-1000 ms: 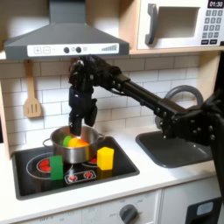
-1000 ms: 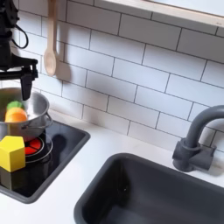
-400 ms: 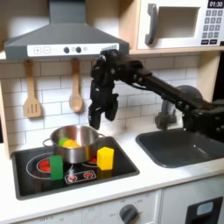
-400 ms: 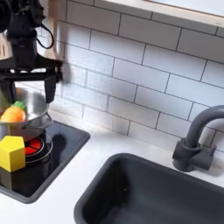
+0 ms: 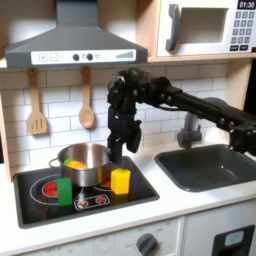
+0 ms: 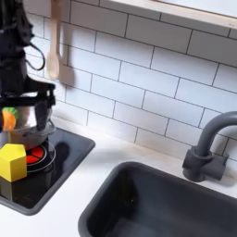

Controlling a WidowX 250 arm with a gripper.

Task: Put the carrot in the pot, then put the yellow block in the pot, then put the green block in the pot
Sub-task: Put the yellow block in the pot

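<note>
My claw (image 5: pixel 122 148) hangs with jaws apart and nothing between them, fingers pointing down, just to the right of the pot (image 5: pixel 88 163) in the first exterior view and above the hob's (image 5: pixel 140 190) far right part. In the second exterior view the claw (image 6: pixel 31 102) is in front of the pot (image 6: pixel 13 124), one finger (image 6: pixel 48 113) dark against the steel wall. Carrot (image 5: pixel 76 163): inside the pot, orange body showing over the rim in the first exterior view; in the second exterior view the carrot (image 6: pixel 9 118) shows orange with its green end uppermost. Yellow block (image 5: pixel 120 181): upright on the hob, near side, just right of and in front of the pot, below my claw and apart from it; in the second exterior view the yellow block (image 6: pixel 12 161) sits at the left edge by the red burner ring. Green block (image 5: pixel 64 191): upright on the hob, near and left of the pot in the first exterior view, well apart from the yellow one. On the tiled wall behind hang a wooden spatula (image 5: pixel 37 108) and a wooden spoon (image 5: pixel 87 106). To the right in the first exterior view lie the dark sink (image 5: pixel 205 167) and its tap (image 5: pixel 188 128); the second exterior view shows the sink (image 6: pixel 167 204) and tap (image 6: pixel 207 148) as well.
</note>
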